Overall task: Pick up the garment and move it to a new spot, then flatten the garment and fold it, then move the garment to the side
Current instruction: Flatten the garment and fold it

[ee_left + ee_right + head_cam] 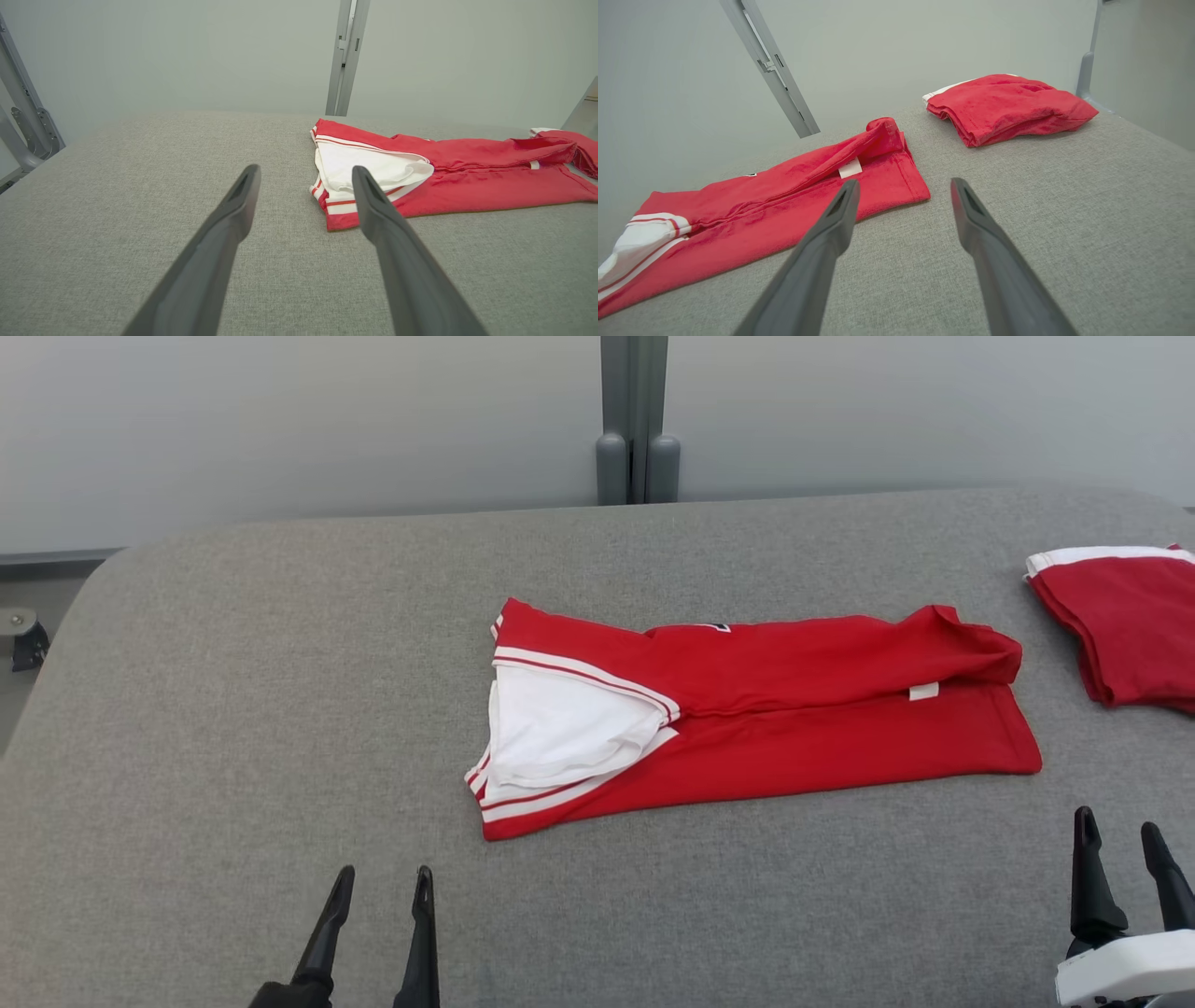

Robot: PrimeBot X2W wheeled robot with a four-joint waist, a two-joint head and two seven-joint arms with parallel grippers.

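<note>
Two red garments, two tools, one desk (280, 709).
The garment (794, 747), folded into a long strip with its white, striped end to the left, lies mid-desk. The second garment (1130, 625) lies far right. Left tool (385, 875) and right tool (1117, 821) are near, released and empty.

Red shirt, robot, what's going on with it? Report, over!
Left gripper and right gripper open, empty. Red shirt folded lengthwise on grey table, untouched. Other folded garment far right, clear of it.
</note>
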